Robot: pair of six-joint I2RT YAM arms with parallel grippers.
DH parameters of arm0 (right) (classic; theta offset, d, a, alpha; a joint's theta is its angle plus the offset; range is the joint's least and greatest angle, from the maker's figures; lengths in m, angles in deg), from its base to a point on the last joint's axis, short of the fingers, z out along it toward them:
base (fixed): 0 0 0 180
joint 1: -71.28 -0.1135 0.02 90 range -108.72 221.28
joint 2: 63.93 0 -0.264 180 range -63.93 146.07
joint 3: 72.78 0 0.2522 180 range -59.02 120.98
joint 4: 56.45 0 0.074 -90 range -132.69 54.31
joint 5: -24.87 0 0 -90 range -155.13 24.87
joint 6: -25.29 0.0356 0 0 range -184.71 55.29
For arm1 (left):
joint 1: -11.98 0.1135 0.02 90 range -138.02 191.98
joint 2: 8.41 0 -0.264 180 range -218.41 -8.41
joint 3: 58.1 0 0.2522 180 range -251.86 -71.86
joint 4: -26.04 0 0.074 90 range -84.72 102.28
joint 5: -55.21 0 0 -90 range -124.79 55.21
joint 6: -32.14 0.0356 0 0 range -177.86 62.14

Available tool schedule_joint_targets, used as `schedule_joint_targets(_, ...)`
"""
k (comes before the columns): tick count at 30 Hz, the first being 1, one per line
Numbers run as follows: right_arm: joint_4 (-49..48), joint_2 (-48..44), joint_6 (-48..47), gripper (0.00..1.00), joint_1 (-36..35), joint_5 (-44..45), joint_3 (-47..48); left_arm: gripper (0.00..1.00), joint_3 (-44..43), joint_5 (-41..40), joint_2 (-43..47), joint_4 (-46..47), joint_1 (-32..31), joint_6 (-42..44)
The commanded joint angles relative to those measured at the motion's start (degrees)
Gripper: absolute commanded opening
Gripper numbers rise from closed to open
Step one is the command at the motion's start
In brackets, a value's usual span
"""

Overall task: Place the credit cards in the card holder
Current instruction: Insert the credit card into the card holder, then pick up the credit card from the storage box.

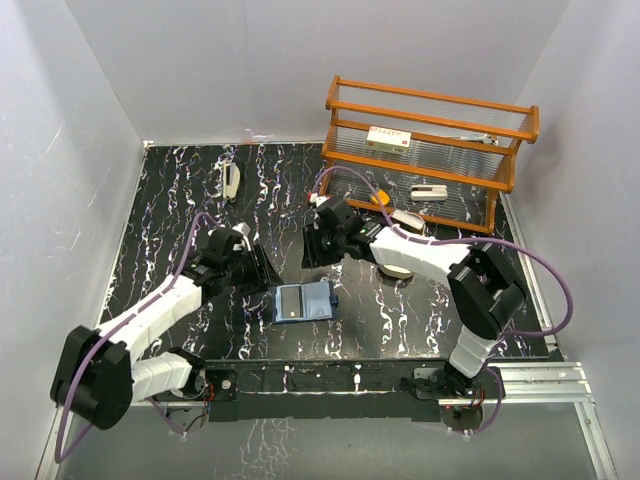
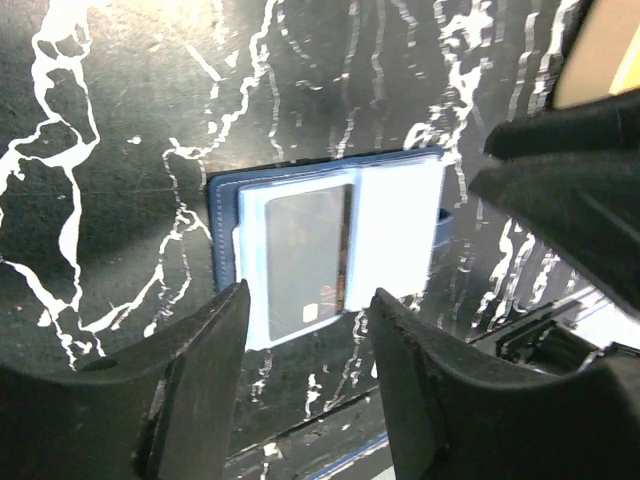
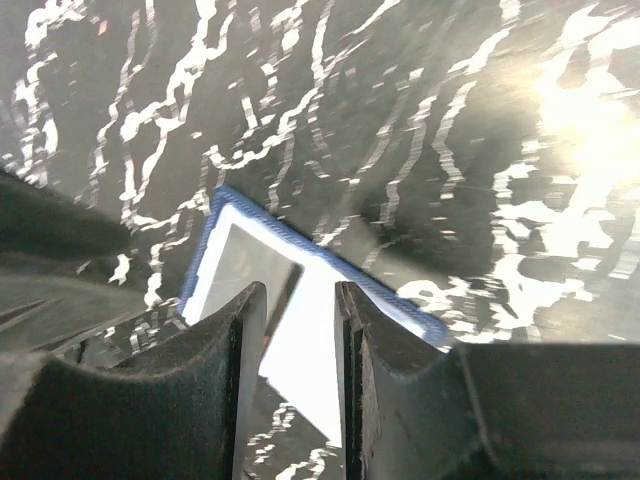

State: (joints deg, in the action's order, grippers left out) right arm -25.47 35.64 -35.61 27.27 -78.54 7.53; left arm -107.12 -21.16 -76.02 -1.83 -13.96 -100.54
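You are seeing one dark card (image 2: 305,255) lying in the open card holder (image 2: 400,230), which is resting on the worktop (image 1: 180,200) between the arms, the left claw (image 2: 308,305) hovering wide and empty, the right claw (image 3: 300,300) narrow and empty, other cards (image 1: 389,138) apparently waiting in the open container in front of the rack.

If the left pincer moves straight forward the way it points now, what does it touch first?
Most likely the open card holder, around the dark card in its sleeve; depth is uncertain.

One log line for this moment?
card holder: lying open, dark credit card inside | left gripper: open, empty | right gripper: open, empty
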Motion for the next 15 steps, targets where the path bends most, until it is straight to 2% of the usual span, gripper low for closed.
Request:
schedule_joint_targets(1,9.1,-4.29,-11.08,0.31,1.88,13.49,4.91,0.54,-1.65,1.25,6.76,-1.45,0.27,0.95)
schedule_joint_targets(4,15.62,-4.5,-14.76,0.29,3.73,21.6,8.19,0.58,-2.66,0.59,9.69,-3.93,0.27,2.02)
schedule_joint_targets(6,16.58,-5.23,-17.22,0.29,5.32,23.92,8.94,0.6,-3.71,0.46,10.62,-5.46,0.27,2.87)
schedule_joint_targets(8,17.17,-5.84,-19.74,0.29,6.65,26.78,9.26,0.96,-4.75,1.19,11.53,-6.34,0.27,4.14)
schedule_joint_targets(15,20.4,-5.33,-24.54,0.34,11.12,40.02,12.4,0.99,-6.26,1.94,15.29,-8.67,0.27,7.22)
